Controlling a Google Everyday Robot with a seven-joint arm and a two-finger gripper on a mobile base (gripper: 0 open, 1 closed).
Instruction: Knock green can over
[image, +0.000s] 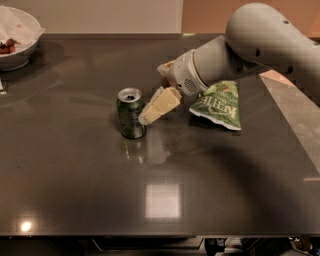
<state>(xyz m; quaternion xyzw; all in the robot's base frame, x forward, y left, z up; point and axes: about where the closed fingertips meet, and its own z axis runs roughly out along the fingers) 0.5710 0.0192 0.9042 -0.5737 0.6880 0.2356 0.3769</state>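
**Gripper tip at the upright green can's right side**

The green can (131, 119) stands upright on the dark glossy table (75, 190), a little left of the tabletop's middle. Open tabletop lies on the can's left, and it runs bare as far as the picture shows. In front of the can there is also a broad bare stretch up to the table's near edge, broken only by a square reflection of light. Behind the can the top is bare up to the far edge by the wall. The table's right edge is well away from the can, slanting off beyond the arm.

The only thing close on the can's right is the gripper (145, 119). Its cream fingers (162, 102) are spread wide apart, and they hold nothing. The lower one slants down from upper right to a tip low against the can's right flank, about halfway down its height. Whether the tip touches the can or stops just short cannot be told. The grey wrist and arm rise away to the can's right and rear.

Further right of the can, past the gripper and partly under the arm, lies a flat green chip bag (220, 105), apart from the can. Far off to the can's left rear, a white bowl (20, 50) holding some red bits sits at the table's corner.
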